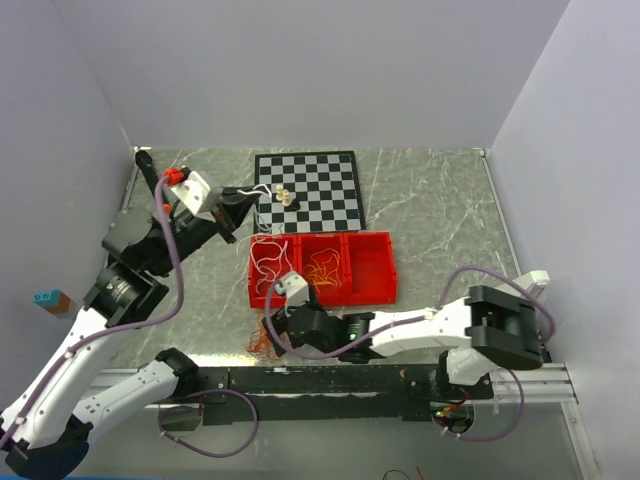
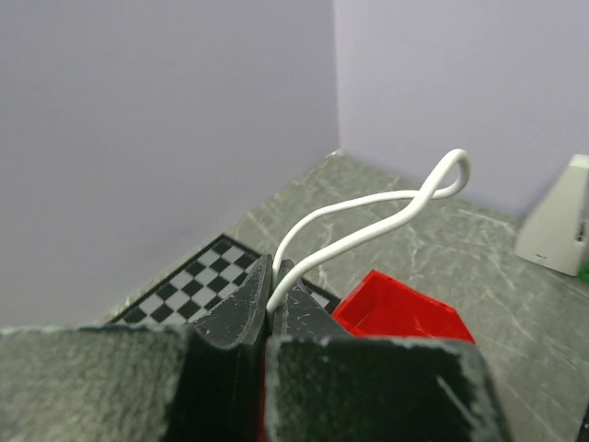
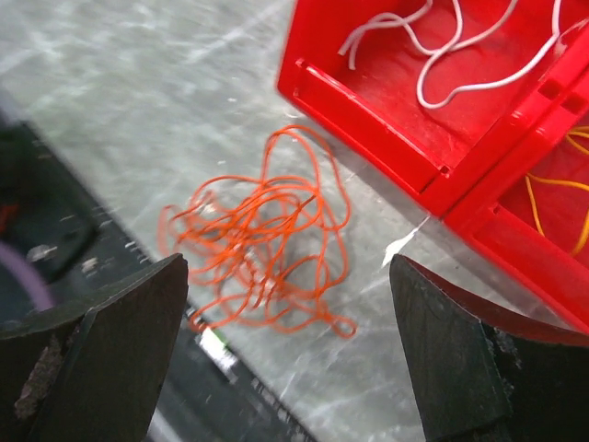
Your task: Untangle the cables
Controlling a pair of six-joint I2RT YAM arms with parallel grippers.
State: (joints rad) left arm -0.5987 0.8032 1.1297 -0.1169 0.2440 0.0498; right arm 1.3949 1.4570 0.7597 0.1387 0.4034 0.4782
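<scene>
Working over a grey marbled counter point(image 1: 430, 200), with a chessboard point(image 1: 320, 185) just beyond the left pincer point(image 1: 245, 205) and a red tray point(image 1: 370, 265) of three compartments lying between that pincer and the right pincer point(image 3: 287, 269). On the left, clamped tight together on one white cable point(image 2: 368, 207), raised off the counter, loop arching ahead of the tips. On the right, spread wide apart and gripping nothing, hanging directly over the orange tangle point(image 3: 262, 249), loose on the counter just outside the tray's near corner. More white cables point(image 3: 460, 55) in the compartment ahead and to the right of the open pincer; yellow ones point(image 3: 552, 198) in the next compartment over. Likely step in hand: picking up the orange tangle whole to move it toward the empty compartment. To do it well, come straight down on the dense middle rather than an outer loop, close on many strands together, lift slowly, and watch for the rest of the heap dragging along. Keep clear of the tray wall on the way down.
</scene>
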